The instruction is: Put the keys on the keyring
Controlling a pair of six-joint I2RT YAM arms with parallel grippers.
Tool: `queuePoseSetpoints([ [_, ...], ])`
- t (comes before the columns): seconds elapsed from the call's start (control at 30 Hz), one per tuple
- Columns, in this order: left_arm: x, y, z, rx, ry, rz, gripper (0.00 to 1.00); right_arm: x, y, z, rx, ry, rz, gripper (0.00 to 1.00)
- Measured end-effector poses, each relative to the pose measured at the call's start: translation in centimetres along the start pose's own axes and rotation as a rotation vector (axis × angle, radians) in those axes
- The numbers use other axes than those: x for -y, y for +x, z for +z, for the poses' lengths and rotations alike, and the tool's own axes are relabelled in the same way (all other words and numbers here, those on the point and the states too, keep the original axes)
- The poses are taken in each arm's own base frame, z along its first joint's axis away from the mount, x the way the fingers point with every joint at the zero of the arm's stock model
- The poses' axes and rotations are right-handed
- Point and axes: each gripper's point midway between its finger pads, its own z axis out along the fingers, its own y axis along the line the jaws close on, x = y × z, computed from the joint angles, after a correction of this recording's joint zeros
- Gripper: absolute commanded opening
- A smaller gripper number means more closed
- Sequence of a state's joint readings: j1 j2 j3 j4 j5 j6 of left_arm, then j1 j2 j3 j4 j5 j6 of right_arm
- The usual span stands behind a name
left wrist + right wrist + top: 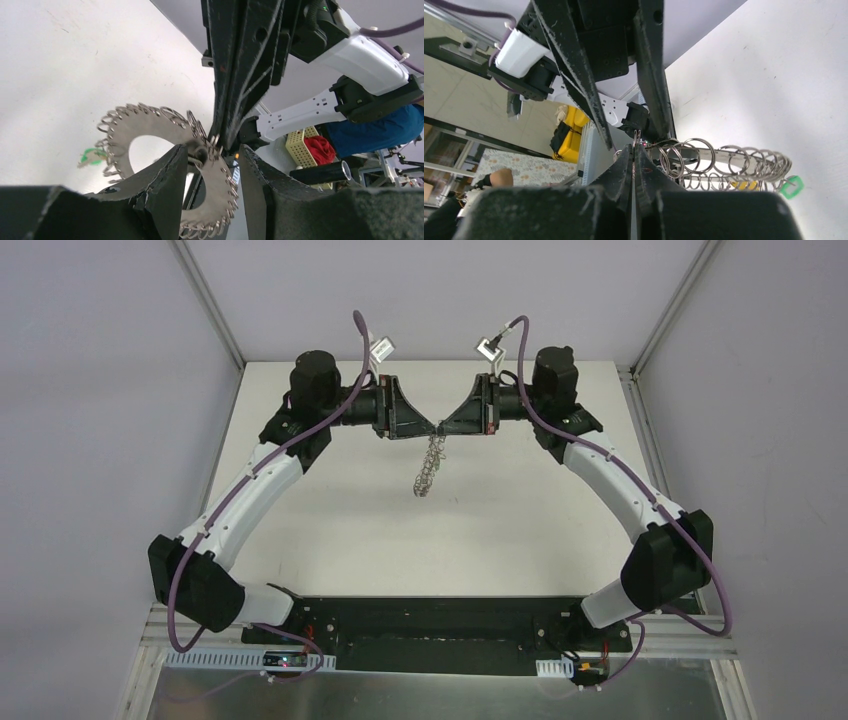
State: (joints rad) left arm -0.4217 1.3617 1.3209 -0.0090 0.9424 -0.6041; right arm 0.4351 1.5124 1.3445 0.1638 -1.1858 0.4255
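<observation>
The keyring hangs from where my two grippers meet above the white table, its lower end reaching down toward the surface. My right gripper is shut on one small wire ring at the keyring's top edge; it also shows in the top view. My left gripper is open, its jaws either side of the keyring's band, and the left finger touches it. It also shows in the top view. A green key hangs on the fringe, also in the right wrist view, next to a yellow key. The black key is out of view.
The right arm's black fingers come down in front of my left gripper. A yellow basket with red cloth and a black cylinder stand beyond the table. Metal frame posts flank the table's back corners.
</observation>
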Motion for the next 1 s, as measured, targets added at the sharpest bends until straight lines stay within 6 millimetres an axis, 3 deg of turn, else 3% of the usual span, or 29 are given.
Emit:
queuePoseSetpoints([
  [1.0,1.3,-0.6,0.0,0.054,0.075,-0.060,0.22,0.1,-1.3,-0.7,0.070,-0.024,0.047,0.00],
])
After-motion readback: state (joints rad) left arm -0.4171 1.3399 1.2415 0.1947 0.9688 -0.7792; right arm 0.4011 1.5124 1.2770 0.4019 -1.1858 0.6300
